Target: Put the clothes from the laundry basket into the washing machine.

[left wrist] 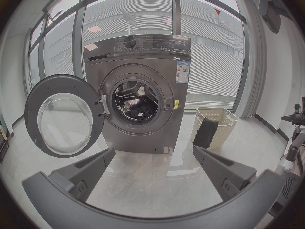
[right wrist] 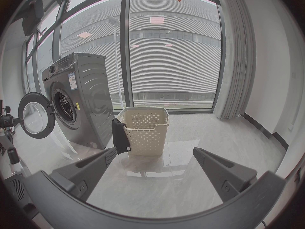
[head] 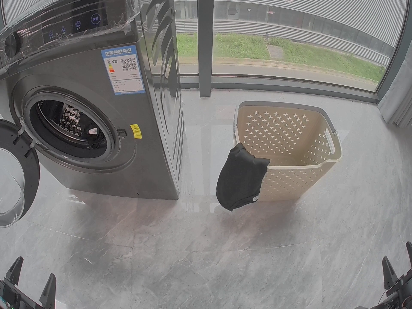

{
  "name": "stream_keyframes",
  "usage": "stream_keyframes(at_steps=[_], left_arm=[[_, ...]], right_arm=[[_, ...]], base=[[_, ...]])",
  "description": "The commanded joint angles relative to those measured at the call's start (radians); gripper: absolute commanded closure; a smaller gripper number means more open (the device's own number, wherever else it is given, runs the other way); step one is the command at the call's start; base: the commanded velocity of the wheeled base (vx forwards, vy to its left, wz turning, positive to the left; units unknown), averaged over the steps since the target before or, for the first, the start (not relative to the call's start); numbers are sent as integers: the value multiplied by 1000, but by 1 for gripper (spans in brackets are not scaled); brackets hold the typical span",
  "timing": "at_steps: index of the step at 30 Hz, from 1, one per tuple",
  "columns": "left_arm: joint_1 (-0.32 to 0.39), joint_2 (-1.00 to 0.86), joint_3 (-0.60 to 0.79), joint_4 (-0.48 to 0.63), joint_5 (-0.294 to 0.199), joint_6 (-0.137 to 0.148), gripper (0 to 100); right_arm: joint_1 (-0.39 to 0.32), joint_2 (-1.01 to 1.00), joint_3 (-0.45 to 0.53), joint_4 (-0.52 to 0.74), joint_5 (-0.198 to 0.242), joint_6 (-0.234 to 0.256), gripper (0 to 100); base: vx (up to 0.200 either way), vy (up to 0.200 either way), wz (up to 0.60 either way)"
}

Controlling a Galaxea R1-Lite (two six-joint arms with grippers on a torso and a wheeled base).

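Hanging over the laundry basket (head: 300, 168) rim: one black garment (head: 240, 179), well apart from both grippers.
The basket stands on the floor beside the washing machine (head: 107, 108), whose door (head: 17, 172) is swung open; dark clothes (left wrist: 138, 112) lie in the drum. The left gripper (head: 35, 269) is low, facing the washer, fingers spread and empty. The right gripper (head: 397, 254) is low, facing the basket, also spread and empty.

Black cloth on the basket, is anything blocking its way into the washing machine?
Nothing visible does. The black cloth hangs over the laundry basket rim beside the washing machine, bare floor lies between them, and the door is swung open.
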Motion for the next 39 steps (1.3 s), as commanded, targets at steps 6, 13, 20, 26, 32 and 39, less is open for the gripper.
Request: stream_keyframes(at_steps=[6, 13, 20, 26, 32, 39], left_arm=[[0, -10, 16, 1, -1, 13, 0], [0, -12, 16, 1, -3, 13, 0], [0, -10, 16, 0, 0, 1, 0], [0, -10, 16, 0, -3, 13, 0], [0, -10, 16, 0, -4, 5, 0], [0, -10, 16, 0, 0, -4, 0]], right_arm=[[0, -14, 18, 0, -1, -2, 0], [0, -14, 18, 0, -1, 10, 0], [0, -14, -8, -41, 0, 7, 0], [31, 182, -245, -20, 49, 5, 0], [100, 647, -225, -121, 207, 34, 0], [348, 1110, -214, -452, 198, 134, 0]], base=[[67, -33, 0], [0, -200, 0], [0, -29, 0], [0, 0, 0], [0, 0, 0], [0, 0, 0]])
